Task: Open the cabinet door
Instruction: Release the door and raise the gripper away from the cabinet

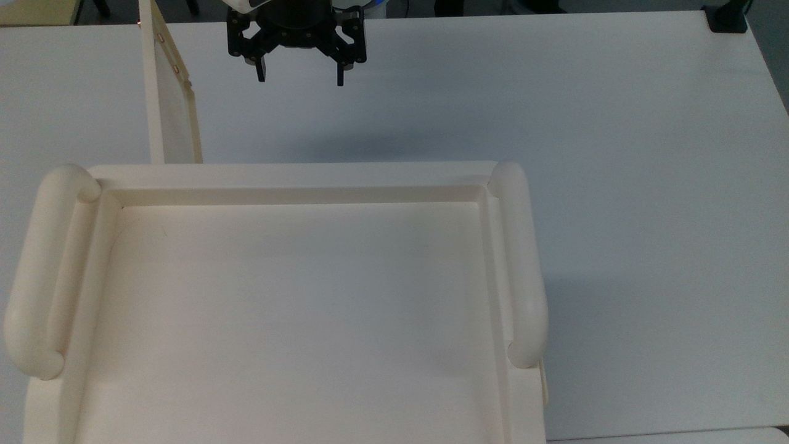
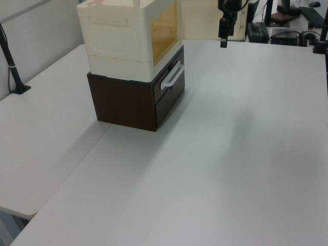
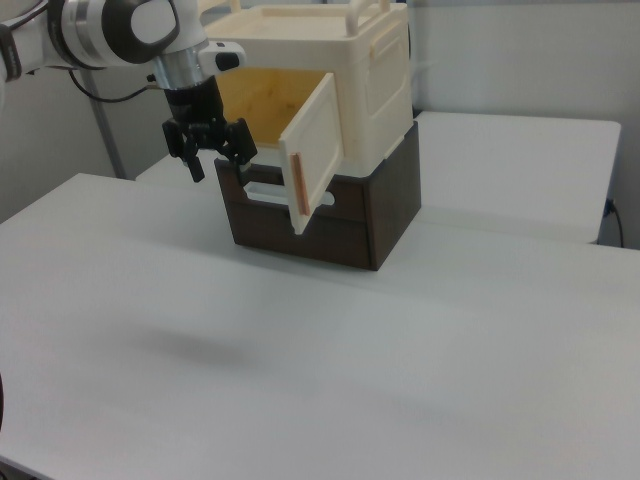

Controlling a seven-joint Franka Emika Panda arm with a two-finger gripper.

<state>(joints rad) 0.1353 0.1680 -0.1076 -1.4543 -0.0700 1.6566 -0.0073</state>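
Cabinet door [image 1: 167, 98]: swung well out from the cabinet [image 1: 296, 179], edge-on at the top view's left, apparently opened enough for the task. Gripper [image 1: 299, 79]: just right of door, fingers spread, empty, evidently released.

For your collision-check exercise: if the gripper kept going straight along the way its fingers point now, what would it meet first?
The gripper points straight down, fingers open and empty, so it would probably meet the bare white table first. The open cabinet door hangs off to the right view's right, seemingly clear of that line.
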